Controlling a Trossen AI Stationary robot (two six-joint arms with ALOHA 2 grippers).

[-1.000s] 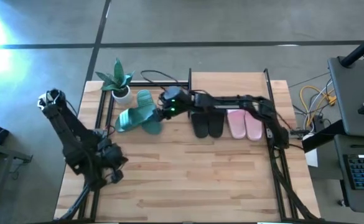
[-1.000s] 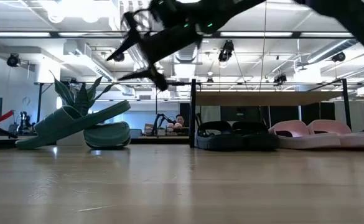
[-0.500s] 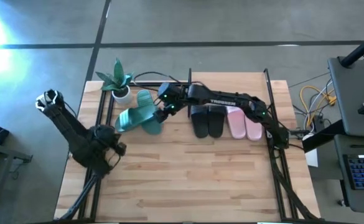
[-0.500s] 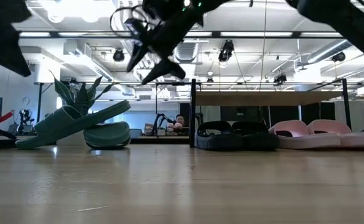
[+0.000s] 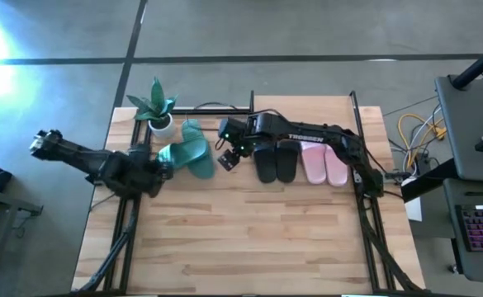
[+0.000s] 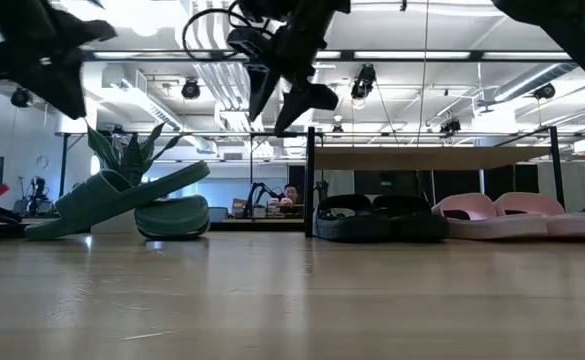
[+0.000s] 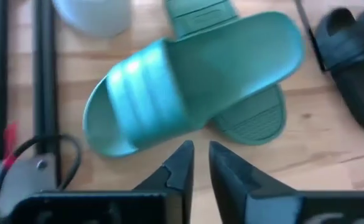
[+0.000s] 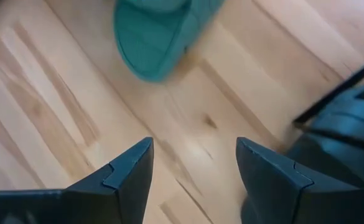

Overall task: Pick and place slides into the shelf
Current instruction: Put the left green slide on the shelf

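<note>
One slide [image 5: 182,154] atop another [image 5: 196,148], left of the shelf [image 5: 302,103].

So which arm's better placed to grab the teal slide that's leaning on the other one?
Probably the left: the left gripper points at the teal slide close up, while the right gripper, open, hovers beside the pair.
</note>
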